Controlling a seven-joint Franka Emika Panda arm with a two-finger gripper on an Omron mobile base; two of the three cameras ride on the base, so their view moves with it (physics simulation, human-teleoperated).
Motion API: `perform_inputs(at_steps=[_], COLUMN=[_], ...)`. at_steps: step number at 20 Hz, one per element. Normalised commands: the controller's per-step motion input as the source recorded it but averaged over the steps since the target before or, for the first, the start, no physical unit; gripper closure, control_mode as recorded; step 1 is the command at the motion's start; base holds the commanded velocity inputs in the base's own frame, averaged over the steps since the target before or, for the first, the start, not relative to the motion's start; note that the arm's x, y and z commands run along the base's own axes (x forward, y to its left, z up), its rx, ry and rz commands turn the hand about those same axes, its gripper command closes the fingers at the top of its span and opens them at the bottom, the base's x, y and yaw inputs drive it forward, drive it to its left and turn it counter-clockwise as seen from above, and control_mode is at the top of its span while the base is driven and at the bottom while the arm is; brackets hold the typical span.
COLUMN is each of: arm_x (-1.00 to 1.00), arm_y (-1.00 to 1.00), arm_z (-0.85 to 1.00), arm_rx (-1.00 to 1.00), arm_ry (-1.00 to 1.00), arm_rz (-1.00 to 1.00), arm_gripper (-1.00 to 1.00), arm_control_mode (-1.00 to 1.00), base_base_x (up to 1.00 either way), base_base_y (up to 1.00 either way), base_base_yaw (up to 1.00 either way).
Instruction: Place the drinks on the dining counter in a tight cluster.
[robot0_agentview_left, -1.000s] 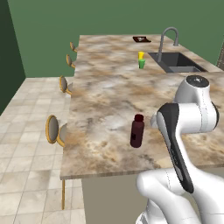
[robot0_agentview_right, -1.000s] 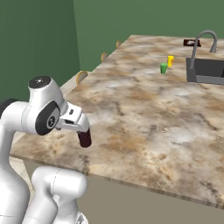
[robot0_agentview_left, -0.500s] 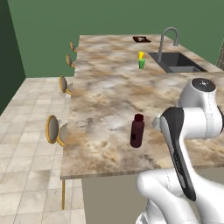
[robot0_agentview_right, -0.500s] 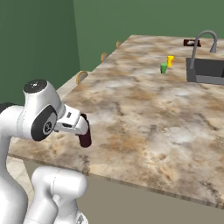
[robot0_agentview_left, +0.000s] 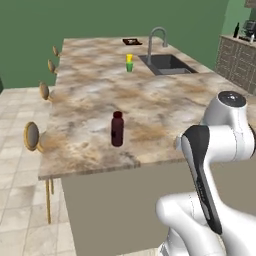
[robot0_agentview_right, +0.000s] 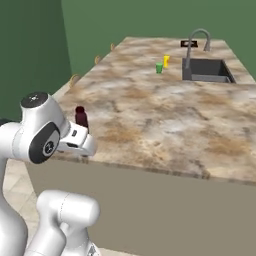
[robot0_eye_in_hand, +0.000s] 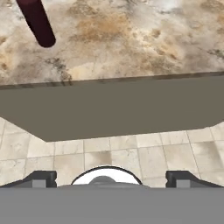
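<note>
One of the drinks, a slim dark-maroon bottle (robot0_agentview_left: 117, 129) with a narrower cap, stands upright near the front edge of the dining counter (robot0_agentview_left: 155, 102). From the right base view the same bottle (robot0_agentview_right: 80, 116) peeks out just behind my white hand. My gripper (robot0_eye_in_hand: 111, 178) hangs off the counter's front edge, over the tiled floor, with its fingertips (robot0_eye_in_hand: 42, 178) wide apart and nothing between them. In the hand view the maroon bottle (robot0_eye_in_hand: 37, 22) sits at the upper left on the marbled counter (robot0_eye_in_hand: 140, 39), well apart from the gripper.
A small green item (robot0_agentview_left: 129, 62) and a small yellow one stand far back beside the sink (robot0_agentview_left: 167, 64) with its curved faucet (robot0_agentview_left: 157, 36). Round-backed stools (robot0_agentview_left: 32, 136) line the counter's left side. Greyish-beige cabinets (robot0_agentview_left: 239, 57) stand at the back right. Beige floor tiles (robot0_eye_in_hand: 113, 151) lie below the counter edge.
Both base views have shifted, so the base has driven back from the counter. My hand, close to the maroon bottle before, is now off the counter edge. The bottle stays put; the gripper stays open.
</note>
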Motion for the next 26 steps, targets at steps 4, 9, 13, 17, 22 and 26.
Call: perform_inputs(at_steps=[4,9,13,17,22,26], arm_x=[0.0,0.0,0.0,0.0,0.0,0.0], arm_y=[0.0,0.0,0.0,0.0,0.0,0.0], arm_z=[0.0,0.0,0.0,0.0,0.0,0.0], arm_rx=[0.0,0.0,0.0,0.0,0.0,0.0], arm_ry=[0.0,0.0,0.0,0.0,0.0,0.0], arm_rz=[0.0,0.0,0.0,0.0,0.0,0.0], arm_gripper=[-1.0,-1.0,-1.0,-1.0,-1.0,-1.0], arm_control_mode=[1.0,1.0,1.0,1.0,1.0,1.0], base_base_x=[-0.39,0.03,0.53,0.7,0.56,0.37], base_base_y=[-1.0,-1.0,-1.0,-1.0,-1.0,-1.0], base_base_yaw=[-0.42,-0.51,-0.27,0.08,0.08,0.03])
